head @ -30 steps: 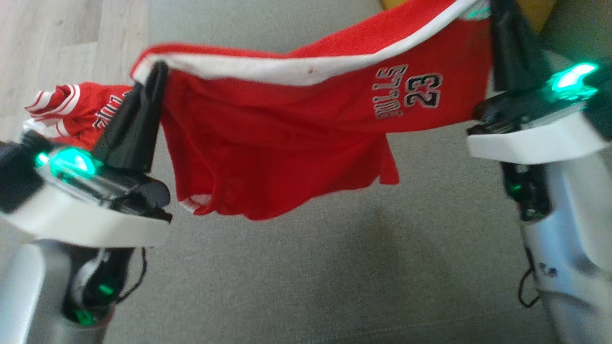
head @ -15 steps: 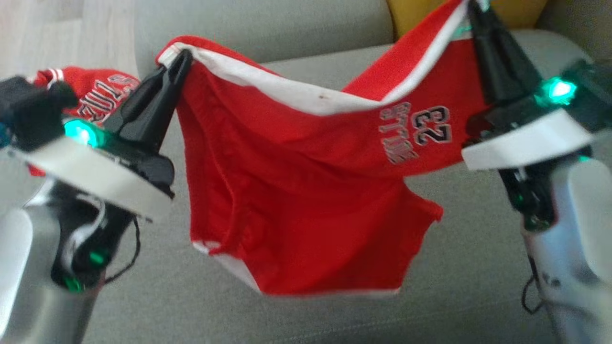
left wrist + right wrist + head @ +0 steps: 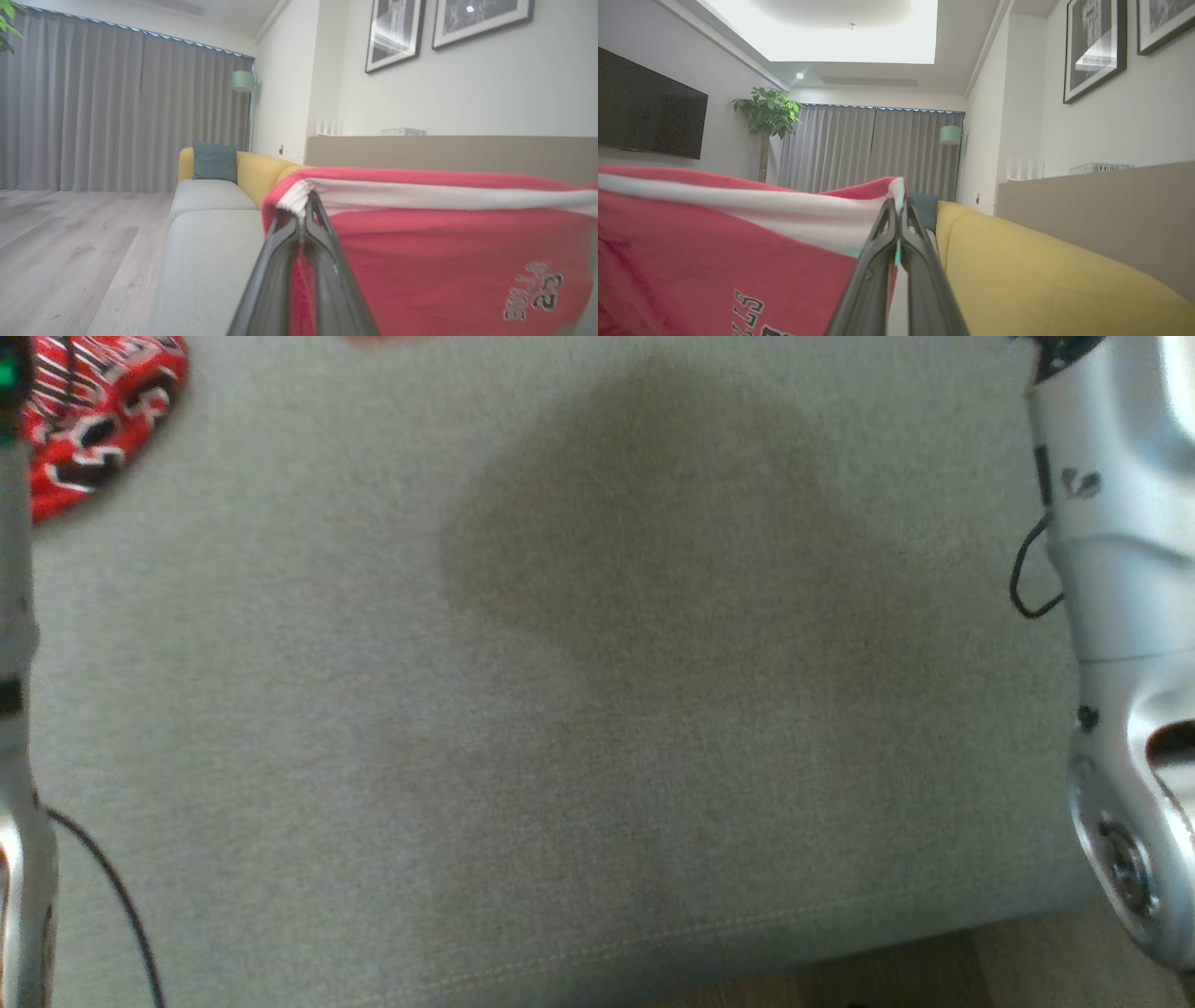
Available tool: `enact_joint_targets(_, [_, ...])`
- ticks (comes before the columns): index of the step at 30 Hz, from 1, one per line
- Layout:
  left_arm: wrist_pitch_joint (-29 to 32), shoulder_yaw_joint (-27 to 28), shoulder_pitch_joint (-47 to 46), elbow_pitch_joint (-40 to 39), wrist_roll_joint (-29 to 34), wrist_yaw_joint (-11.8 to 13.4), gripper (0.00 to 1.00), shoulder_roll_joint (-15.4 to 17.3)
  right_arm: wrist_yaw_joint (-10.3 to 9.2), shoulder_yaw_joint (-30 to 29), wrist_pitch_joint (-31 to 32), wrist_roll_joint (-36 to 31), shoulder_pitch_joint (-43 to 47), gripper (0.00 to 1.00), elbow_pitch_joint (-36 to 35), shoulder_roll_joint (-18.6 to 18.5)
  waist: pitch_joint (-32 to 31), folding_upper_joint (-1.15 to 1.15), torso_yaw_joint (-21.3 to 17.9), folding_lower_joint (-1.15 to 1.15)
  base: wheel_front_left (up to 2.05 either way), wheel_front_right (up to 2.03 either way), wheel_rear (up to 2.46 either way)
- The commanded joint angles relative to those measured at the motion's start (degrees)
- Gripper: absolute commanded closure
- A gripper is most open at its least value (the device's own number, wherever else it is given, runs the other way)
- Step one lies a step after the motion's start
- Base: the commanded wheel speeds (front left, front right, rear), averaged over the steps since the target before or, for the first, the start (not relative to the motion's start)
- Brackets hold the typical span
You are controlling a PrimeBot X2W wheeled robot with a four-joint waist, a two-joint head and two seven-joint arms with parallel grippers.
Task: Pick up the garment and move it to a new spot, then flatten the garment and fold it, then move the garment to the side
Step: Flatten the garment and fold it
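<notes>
Head view was soft all over, smeared by motion. A broad dull shadow (image 3: 644, 541) sat upper centre on the grey cushion (image 3: 280, 756), with pale highlights on the silver arm (image 3: 1120, 523) at the right edge. Left wrist view was evenly lit and muted: garment (image 3: 444, 261) lettering smeared at lower right, left gripper (image 3: 303, 198) out of focus up close, glare spot on the framed picture (image 3: 481, 21) upper right. Right wrist view: ceiling light panel (image 3: 822, 28) blown out top centre, right gripper (image 3: 899, 205) blurred at the bottom, wall edges bowed toward the corners.
</notes>
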Motion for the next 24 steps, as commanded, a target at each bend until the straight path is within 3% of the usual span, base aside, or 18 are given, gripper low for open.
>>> enact_joint_targets(1, [-1.7,1.7,-2.3,-0.1,0.6,-0.5,1.00,1.7,0.43,0.6,-0.6,1.1,-0.5,1.00,-0.9,1.1,4.1,0.00,-0.9,0.00,0.00,0.00,0.00])
enact_joint_targets(7, [-7.9,-1.2,-1.4,12.6,0.9,-2.4,1.00,-0.1,0.43,8.2,-1.2,7.1,3.9,1.00,1.5,1.2,9.5,0.00,-0.3,0.00,0.00,0.00,0.00])
enact_joint_targets(12, [-10.4,-2.4,3.1,16.3,-2.6,-3.2,1.00,-2.5,0.43,11.0,-1.2,10.5,10.4,1.00,1.7,1.2,10.5,0.00,0.8,0.00,0.00,0.00,0.00])
enact_joint_targets(20, [-11.3,-6.0,14.1,4.9,-10.7,-3.3,1.00,-3.3,0.43,9.6,-1.2,11.6,19.3,1.00,-5.1,1.2,6.7,0.00,2.4,0.00,0.00,0.00,0.00])
enact_joint_targets(24, [-11.3,-7.2,23.8,-5.8,-13.0,-3.3,1.00,-1.0,0.43,9.6,-1.2,10.8,25.3,1.00,-8.8,1.2,3.6,0.00,2.8,0.00,0.00,0.00,0.00])
